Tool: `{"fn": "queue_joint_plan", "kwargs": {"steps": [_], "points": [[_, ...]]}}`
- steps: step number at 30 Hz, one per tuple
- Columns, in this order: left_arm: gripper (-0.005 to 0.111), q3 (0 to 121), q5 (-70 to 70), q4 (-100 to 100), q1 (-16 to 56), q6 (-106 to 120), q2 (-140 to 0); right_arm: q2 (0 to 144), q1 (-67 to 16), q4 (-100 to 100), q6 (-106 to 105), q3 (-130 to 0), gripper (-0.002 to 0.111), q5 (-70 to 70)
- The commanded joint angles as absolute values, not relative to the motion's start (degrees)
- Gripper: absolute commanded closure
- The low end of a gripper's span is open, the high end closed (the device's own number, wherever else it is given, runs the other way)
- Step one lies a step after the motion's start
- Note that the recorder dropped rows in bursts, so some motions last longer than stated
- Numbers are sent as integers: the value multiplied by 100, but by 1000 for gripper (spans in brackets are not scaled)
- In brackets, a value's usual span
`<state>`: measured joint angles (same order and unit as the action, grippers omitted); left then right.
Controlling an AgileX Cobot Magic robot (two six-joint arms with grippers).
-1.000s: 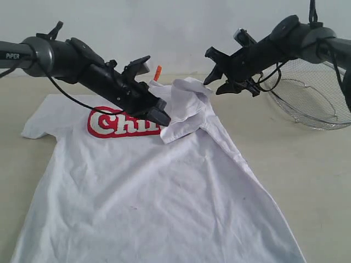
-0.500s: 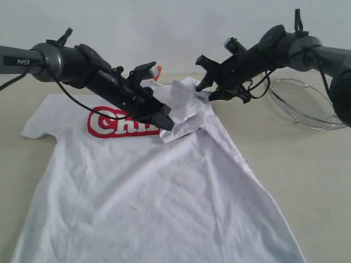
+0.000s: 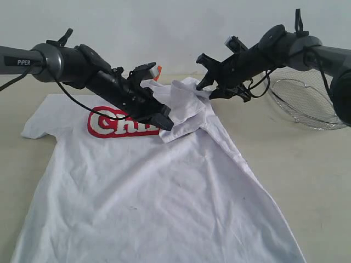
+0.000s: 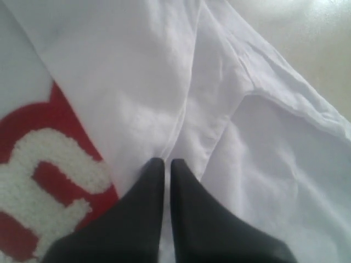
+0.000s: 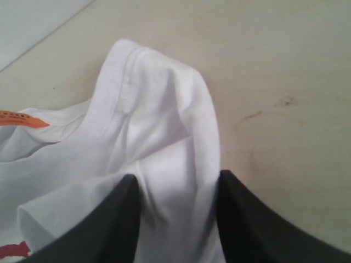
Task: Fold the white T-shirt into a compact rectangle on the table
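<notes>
Exterior view shows a wide pale desk (image 3: 307,181) with the white T-shirt (image 3: 153,208) spread front-up across most of it, hem towards the camera and collar at the far side. One sleeve lies flat out at the view's left. The other sleeve (image 3: 184,112) is turned in over the chest and partly covers the red-outlined lettering (image 3: 112,125), while the shoulder above it is bunched into a raised ridge.

A round wire-mesh basket (image 3: 307,104) sits on the desk well to the right of the shirt. The left arm (image 3: 82,66) slants down over the chest, and the right arm (image 3: 274,46) reaches in from beside the basket towards the bunched shoulder.

Seen from the left wrist, the left fingers (image 4: 156,178) are pressed together, their tips down on the turned-in sleeve just beside the lettering; whether any cloth is pinched cannot be told. Seen from the right wrist, the right fingers (image 5: 118,219) stand apart and straddle the raised ridge of shoulder cloth, which touches both inner faces. A small orange neck tag (image 3: 158,72) pokes up at the collar.
</notes>
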<state>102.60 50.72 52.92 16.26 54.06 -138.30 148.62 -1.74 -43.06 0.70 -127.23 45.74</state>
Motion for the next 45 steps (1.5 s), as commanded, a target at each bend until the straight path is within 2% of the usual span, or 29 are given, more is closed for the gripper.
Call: {"fn": "queue_joint_plan", "kwargs": {"steps": [1,4,7,21,39,45], "points": [[102,10303,5052,5284,1658,5401,-13831,14840,-171,-4297,98,-12749,83,4520],[102,10303,5052,5284,1658,5401,-13831,14840,-171,-4297,98,-12749,97,4520],[102,10303,5054,5253,1658,5401,-13831,14840,-171,-4297,98,-12749,103,4501],[102,10303,5067,5244,1658,5401,-13831,14673,-49,-4287,62,-12749,103,4119],[102,10303,5117,5244,1658,5385,-13831,14660,-49,-4305,47,-12749,103,2958],[102,10303,5131,5244,1658,5350,-13831,14607,0,-4297,-342,-12759,103,3522]]}}
